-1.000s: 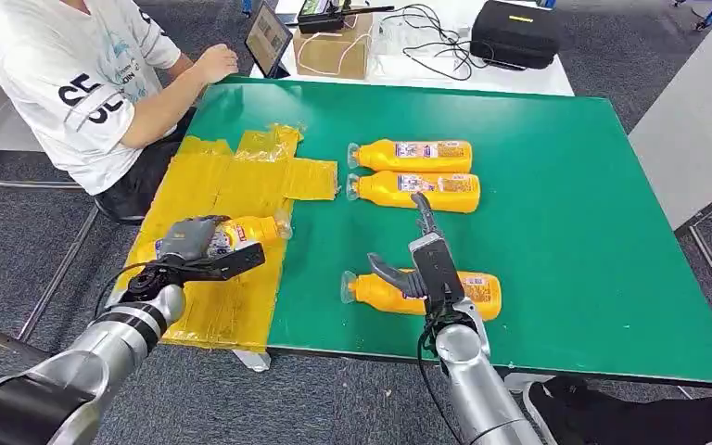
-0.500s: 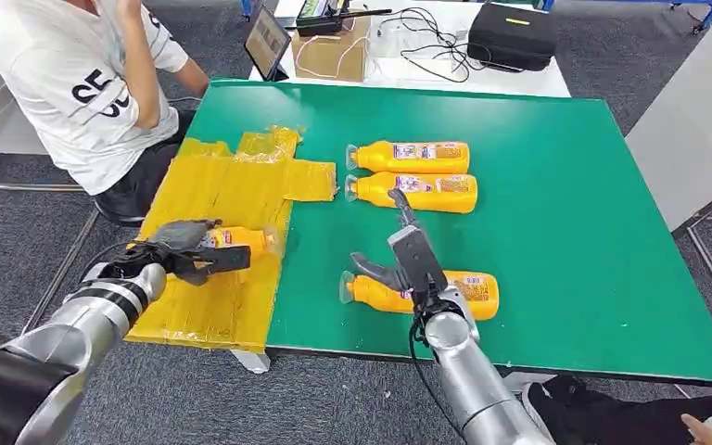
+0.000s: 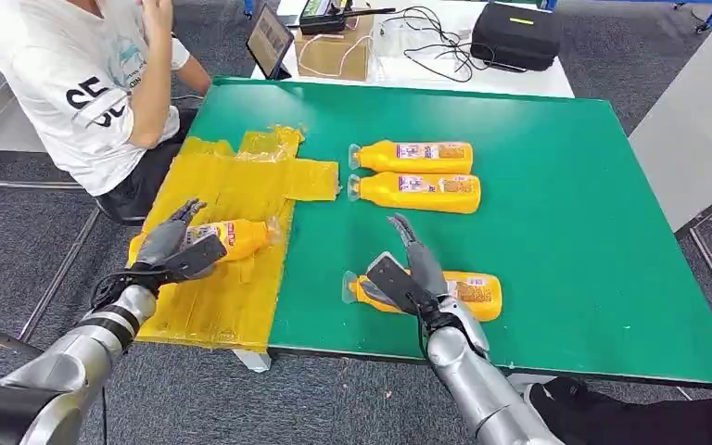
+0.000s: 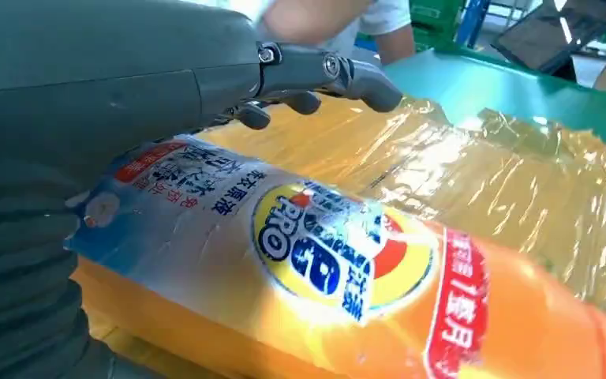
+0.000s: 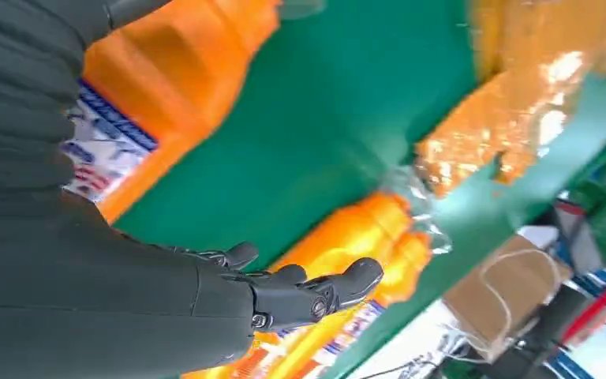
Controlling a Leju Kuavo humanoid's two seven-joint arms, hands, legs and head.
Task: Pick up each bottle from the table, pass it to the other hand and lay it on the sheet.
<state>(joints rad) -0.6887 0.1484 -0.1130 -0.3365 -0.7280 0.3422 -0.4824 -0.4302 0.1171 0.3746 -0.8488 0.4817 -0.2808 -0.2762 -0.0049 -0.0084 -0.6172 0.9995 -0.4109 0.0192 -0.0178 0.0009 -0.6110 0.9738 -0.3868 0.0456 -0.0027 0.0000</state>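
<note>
Matte green bench [image 3: 556, 185] on grey carpet [image 3: 19, 241]; crinkled yellow sheet [image 3: 232, 185] at left edge. Left hand [image 3: 174, 248] and right hand [image 3: 406, 274]: fingers spread.

Orange bottle [image 4: 347, 292] under spread left hand [image 4: 166, 87]

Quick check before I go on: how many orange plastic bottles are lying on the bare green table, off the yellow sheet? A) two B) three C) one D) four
B: two orange plastic bottles lie side by side farther back and one under the right hand; a fourth lies on the yellow sheet.
</note>
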